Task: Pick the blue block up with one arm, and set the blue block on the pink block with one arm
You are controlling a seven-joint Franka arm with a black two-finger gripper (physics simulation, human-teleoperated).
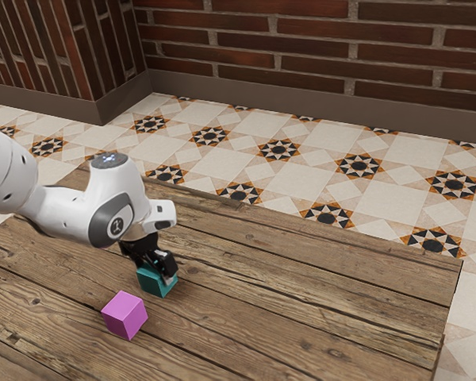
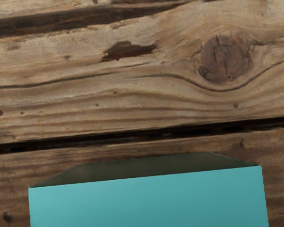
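Note:
The blue block point(image 1: 154, 282), teal in colour, rests on the wooden table near its front left part in the exterior view. My gripper point(image 1: 155, 267) is lowered over it, with a black finger pressed on each side of its top, so it is shut on the block. In the wrist view the blue block point(image 2: 146, 198) lies large just under my hand on the planks. The pink block point(image 1: 124, 314) stands on the table a short way nearer the front edge and toward the exterior view's left of the blue one, apart from it.
The plank table point(image 1: 301, 302) stretches wide toward the exterior view's right. Its far edge meets a patterned tile floor point(image 1: 317, 159), and a brick wall point(image 1: 301, 40) stands behind. My white arm point(image 1: 55, 206) comes in from the left.

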